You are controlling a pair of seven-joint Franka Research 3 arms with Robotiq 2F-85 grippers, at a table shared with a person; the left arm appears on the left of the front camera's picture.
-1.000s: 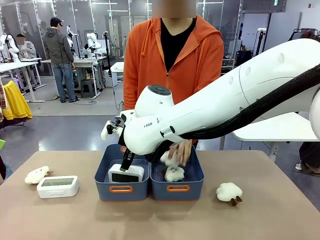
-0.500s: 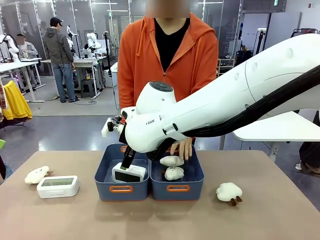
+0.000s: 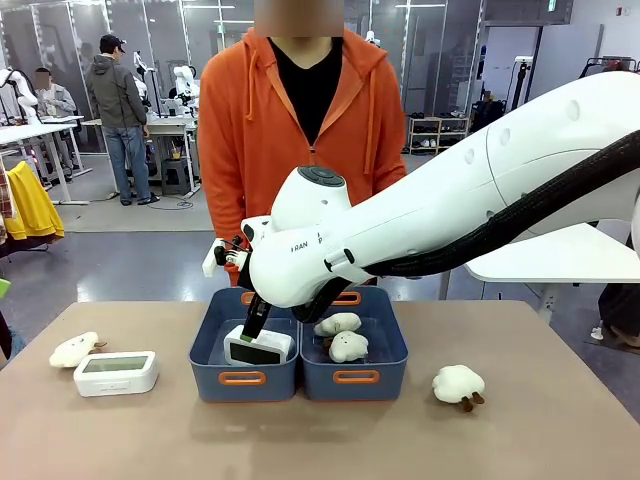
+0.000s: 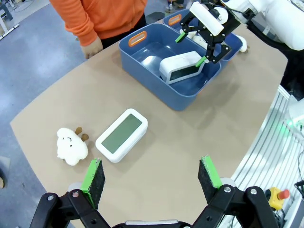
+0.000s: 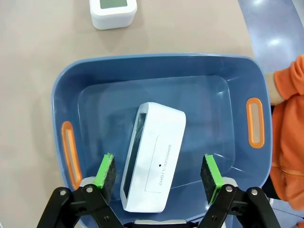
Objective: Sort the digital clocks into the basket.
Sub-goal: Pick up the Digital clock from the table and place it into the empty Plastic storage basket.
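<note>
**Lab worktop [image 3: 320, 445] check-in: where we think this sort could bite us**

Busy lab behind, a person [image 3: 300, 130] in an orange hoodie at the far side. The binned clock [image 5: 153, 156] lies tilted inside the left blue basket [image 5: 61, 99]. The loose clock [image 4: 122, 135] lies face-up on the worktop, well apart from the basket and just beside a plush toy [image 4: 71, 145].

The right gripper [image 5: 157, 164] hangs over the binned clock with its jaws wide, pads clear on both sides, holding nothing. The left gripper [image 4: 151, 173] is wide too, empty, hovering near the loose clock.

What we'd worry about:
- If the right gripper lifts out crooked, it could clip the tilted clock or the basket wall and drag the basket along.
- The right arm [image 3: 450, 210] reaches across the middle, right over the basket. If the left arm brings the second clock in, we reckon the two could bump.
- That plush toy is close enough to the loose clock that a sloppy descent could nudge or pinch it too.
- The twin bin [image 3: 388, 378] touches the basket and holds plush toys, so a drop slightly off lands in the wrong one.

Hard to make out:
- From the front, the big white arm covers part of the far rims of both bins and most of the right gripper.
- We can't read either LCD.
- We can't tell whether the binned clock leans on the basket wall or just rests on the floor of it.
</note>
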